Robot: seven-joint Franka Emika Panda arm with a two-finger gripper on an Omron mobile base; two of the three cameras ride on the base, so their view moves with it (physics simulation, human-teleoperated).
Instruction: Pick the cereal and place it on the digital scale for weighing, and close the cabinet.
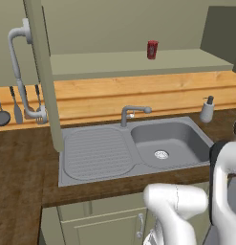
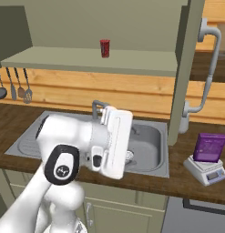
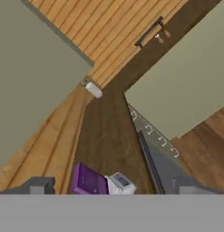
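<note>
- Two dark fingertips (image 3: 38, 186) stood wide apart at the bottom of your hand view, and your gripper (image 3: 114, 186) held nothing.
- You saw the cereal (image 2: 210, 147) standing upright on the digital scale (image 2: 206, 169), on the wooden counter (image 2: 145, 182).
- Your cabinet (image 2: 132, 20) had both doors open, with a red can (image 2: 104, 48) on its shelf.

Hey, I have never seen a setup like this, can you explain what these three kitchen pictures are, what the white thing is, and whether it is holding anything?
The white thing is a robot arm on a driving base. Two pictures come from cameras behind it, left and right; the third looks along its hand. The open two-finger gripper holds nothing. A dark wooden counter carries a grey sink. To the right, the small purple cardboard cereal box stands on a white digital scale. The olive-beige wall cabinet has its doors open, with a small red can on its shelf.
</note>
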